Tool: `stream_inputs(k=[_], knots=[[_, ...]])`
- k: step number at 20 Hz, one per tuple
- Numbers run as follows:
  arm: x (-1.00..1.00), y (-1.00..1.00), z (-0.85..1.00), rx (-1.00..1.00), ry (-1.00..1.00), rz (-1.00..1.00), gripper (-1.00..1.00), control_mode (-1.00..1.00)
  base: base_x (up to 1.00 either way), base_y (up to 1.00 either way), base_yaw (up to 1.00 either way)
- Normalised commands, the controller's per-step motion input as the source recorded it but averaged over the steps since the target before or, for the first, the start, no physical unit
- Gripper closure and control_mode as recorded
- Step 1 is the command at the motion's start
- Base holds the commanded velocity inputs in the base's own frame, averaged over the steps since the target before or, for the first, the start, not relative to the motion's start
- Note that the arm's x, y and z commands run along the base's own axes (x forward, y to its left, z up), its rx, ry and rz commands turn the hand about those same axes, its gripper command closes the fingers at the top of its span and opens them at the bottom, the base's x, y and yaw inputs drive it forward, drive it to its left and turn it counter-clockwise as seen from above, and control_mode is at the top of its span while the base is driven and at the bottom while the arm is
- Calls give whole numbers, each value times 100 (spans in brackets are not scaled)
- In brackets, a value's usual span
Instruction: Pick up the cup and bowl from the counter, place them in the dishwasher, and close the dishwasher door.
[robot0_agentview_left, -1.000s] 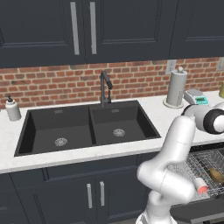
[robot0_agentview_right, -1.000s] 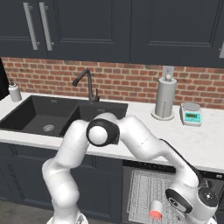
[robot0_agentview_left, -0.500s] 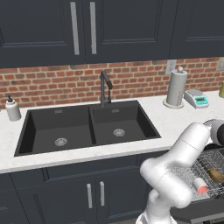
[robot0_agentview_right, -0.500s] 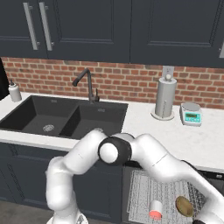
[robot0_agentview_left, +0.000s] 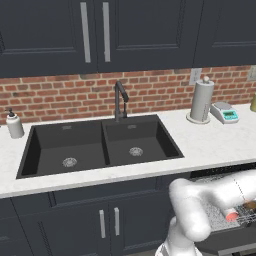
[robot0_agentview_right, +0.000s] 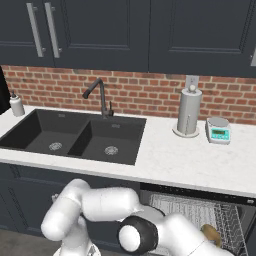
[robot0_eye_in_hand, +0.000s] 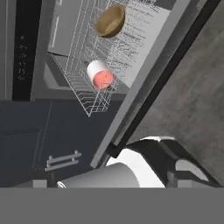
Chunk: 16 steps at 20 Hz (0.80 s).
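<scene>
Dishwasher door open; cup, bowl racked

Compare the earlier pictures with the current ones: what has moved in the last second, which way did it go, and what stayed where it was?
The arm swung downward, from above counter level to low in front of the open dishwasher. Nothing was taken hold of or let go. The cup and the bowl stayed lying in the wire rack, and the dishwasher door stayed open. The paper-towel roll and scale did not move.
</scene>
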Motion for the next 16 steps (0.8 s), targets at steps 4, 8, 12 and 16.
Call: stream_inputs(k=[4,8,12,16], knots=[[11,30,-62,5,-5,0,-100,-100,0,0,0],[18,46,-74,0,-16,0,-100,-100,0,0,0],[33,36,-96,0,-28,0,-100,-100,0,0,0],[37,9,-82,0,-35,0,-100,-100,0,0,0]])
